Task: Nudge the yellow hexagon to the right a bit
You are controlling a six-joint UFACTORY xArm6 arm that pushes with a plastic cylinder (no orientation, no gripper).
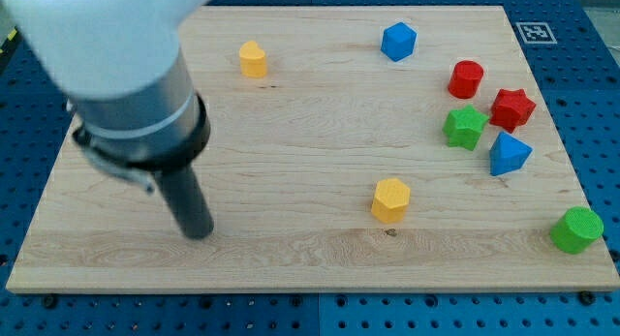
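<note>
Yellow hexagonal block resting on the pale wooden table, below centre and toward the view's right half, alone on open board. My tip, the lower end of the dark straight rod, set down well to the view's left of that block and slightly nearer the view's bottom, not touching anything. No claw fitted here, so nothing to open or close; only the blunt rod end for pushing.

Key relation: hexagon lying to the view's right of my tip, with clear board between. Judged a good side to start from, since a rightward push calls for contact on the block's left face. Slight shift toward the view's top probably needed first, to line up with the block's middle and avoid spinning it off course.

Second yellow block, shape less clear, near the view's top and left of centre; not to be confused with the target. Green star-shaped block and blue angular block further right, apart from the hexagon.
</note>
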